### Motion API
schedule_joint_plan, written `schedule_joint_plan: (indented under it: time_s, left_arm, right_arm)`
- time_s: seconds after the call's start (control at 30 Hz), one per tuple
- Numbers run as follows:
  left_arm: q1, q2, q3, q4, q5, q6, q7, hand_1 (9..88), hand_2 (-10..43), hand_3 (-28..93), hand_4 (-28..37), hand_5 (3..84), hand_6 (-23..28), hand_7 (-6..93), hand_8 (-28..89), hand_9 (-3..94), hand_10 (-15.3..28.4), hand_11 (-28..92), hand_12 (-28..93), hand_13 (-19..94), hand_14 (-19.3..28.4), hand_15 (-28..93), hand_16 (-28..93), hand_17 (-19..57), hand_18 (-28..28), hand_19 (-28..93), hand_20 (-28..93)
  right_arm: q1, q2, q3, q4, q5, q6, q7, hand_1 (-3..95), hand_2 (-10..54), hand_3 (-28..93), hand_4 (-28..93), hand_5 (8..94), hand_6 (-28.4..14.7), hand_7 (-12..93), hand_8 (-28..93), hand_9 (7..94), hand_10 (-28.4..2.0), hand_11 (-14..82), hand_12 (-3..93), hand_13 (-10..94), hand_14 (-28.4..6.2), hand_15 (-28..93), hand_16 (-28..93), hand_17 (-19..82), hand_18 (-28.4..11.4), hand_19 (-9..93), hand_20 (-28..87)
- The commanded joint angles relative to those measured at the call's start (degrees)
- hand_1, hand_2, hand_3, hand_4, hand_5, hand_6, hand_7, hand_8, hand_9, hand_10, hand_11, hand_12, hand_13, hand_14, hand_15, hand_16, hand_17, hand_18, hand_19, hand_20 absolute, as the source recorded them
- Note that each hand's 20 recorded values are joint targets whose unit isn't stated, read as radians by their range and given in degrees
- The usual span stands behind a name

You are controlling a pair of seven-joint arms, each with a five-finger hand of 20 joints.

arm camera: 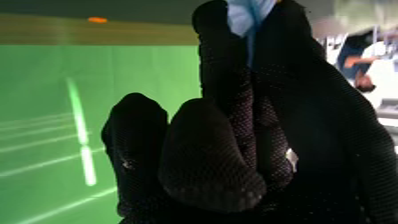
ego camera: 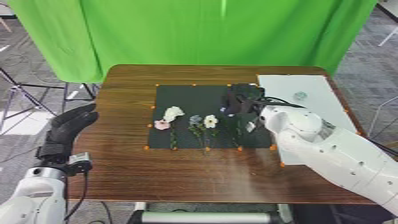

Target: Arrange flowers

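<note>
My right hand [ego camera: 242,99] is over the upper right of the dark mat [ego camera: 182,94], palm down. In the right wrist view, the fingertips of my right hand [arm camera: 298,65] pinch a pale blue flower [arm camera: 242,19]. Beside that hand in the head view, a small bluish blossom [ego camera: 224,110] tops a green stem. Farther left on the mat lie a white flower [ego camera: 173,112], a pink flower [ego camera: 162,125], a blue-grey flower [ego camera: 195,119] and another white flower [ego camera: 210,121], stems toward the near edge. My left hand [ego camera: 67,127] rests open off the table's left side.
A white board [ego camera: 314,85] lies along the table's right side, with a small pale green thing [ego camera: 300,95] on it. Orange markers dot the mat's border. A small white piece [ego camera: 250,126] sits near my right wrist. Behind the table hangs a green curtain [ego camera: 195,35].
</note>
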Motion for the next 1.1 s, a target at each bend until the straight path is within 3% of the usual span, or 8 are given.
schedule_joint_plan:
  time_s: [0.03,0.17,0.37,0.6,0.83,0.97,1.1]
  left_arm:
    - [0.35,-0.42,-0.08,-0.05,0.09,-0.8,-0.5,36.8,8.4,65,-16.2,44.2,2.2,16.5,-9,46.7,13.8,22,7,38,16.2,14,-3,6.3,11.1,11,13]
    - [0.85,-0.74,-0.3,-0.32,0.05,-0.36,-0.45,36.8,8.4,65,-16.2,44.2,2.2,16.5,-9,46.6,13.8,22,7,38,16.3,14,-3,6.3,11.1,11,13]
    - [0.83,-0.82,-0.29,-0.29,0.1,-0.45,-0.5,36.8,8.5,65,-16.2,44.2,2.1,16.5,-9,46.6,13.8,22,7,38,16.3,14,-3,6.3,11.1,11,13]
    - [0.77,-0.64,-0.41,-0.32,0.05,-0.52,-0.52,36.7,8.4,65,-16.0,44.2,2.2,16.5,-9,46.7,13.8,22,7,38,16.2,14,-3,6.3,11.1,11,13]
    - [0.64,-0.33,-0.56,-0.09,0.09,-1.21,-0.58,36.6,7.6,65,-15.7,44.1,2.1,16.4,-9,46.6,13.8,22,7,38,16.2,14,-3,6.3,11.1,11,13]
    - [0.36,-0.15,-0.4,-0.03,0.17,-1.43,-0.46,36.6,7.5,65,-15.5,43.9,2.1,16.3,-9,46.6,13.8,22,7,38,16.2,14,-3,6.3,11.1,11,13]
    - [0.72,-0.28,-0.72,-0.23,0.19,-1.44,-0.54,36.7,7.0,65,-15.5,43.6,2.1,16.3,-9,46.5,13.7,22,7,38,16.3,14,-3,6.3,11.1,11,13]
  right_arm:
    - [2.36,-1.93,-2.81,3.54,-4.54,2.01,-2.51,64.3,-8.4,53,-21,72.1,2.5,29,11,87.1,-8.5,3.9,36.4,94,1.6,67,30,63,-13.7,93,63]
    - [2.87,-3.03,-2.94,6.03,-6.37,2.77,-3.8,64.3,-8.1,53,-21,71.3,3.1,30,10,86.2,-8.5,3.5,35.9,93,1.6,66,31,63,-13.7,93,63]
    - [2.3,-1.6,-2.07,4.67,-8.12,2.92,-2.82,64.3,-7.9,53,-21,70.9,3.3,31,10,85.9,-8.3,3.5,35.4,93,1.6,67,31,62,-13.7,93,63]
    - [2.22,-0.48,-1.39,3.88,-7.78,-2.12,-2.61,61.1,-8.0,56,-19,70.2,4.1,31,9,84.1,-8.0,2.9,34.2,92,1.4,66,31,62,-14.0,93,63]
    - [1.25,0.93,1.14,2.13,-6.52,-6.95,-1.9,52.9,-9.5,57,-16,64.0,2.7,30,9,73.4,-9.7,13.0,22.3,91,0.8,66,31,61,-14.0,93,61]
    - [1.31,1.66,2.77,0.72,-5.63,-10.19,-1.67,48.8,-9.5,59,-16,61.9,3.3,27,8,70.2,-10.1,13.2,20.2,90,0.3,66,31,60,-14.2,93,61]
    - [0.33,2.36,6.28,-1.37,-3.44,-12.21,-1.21,41.2,-9.5,65,-17,59.6,4.2,23,-7,67.7,-10.9,12.4,20.0,90,-0.3,66,30,59,-14.5,93,61]
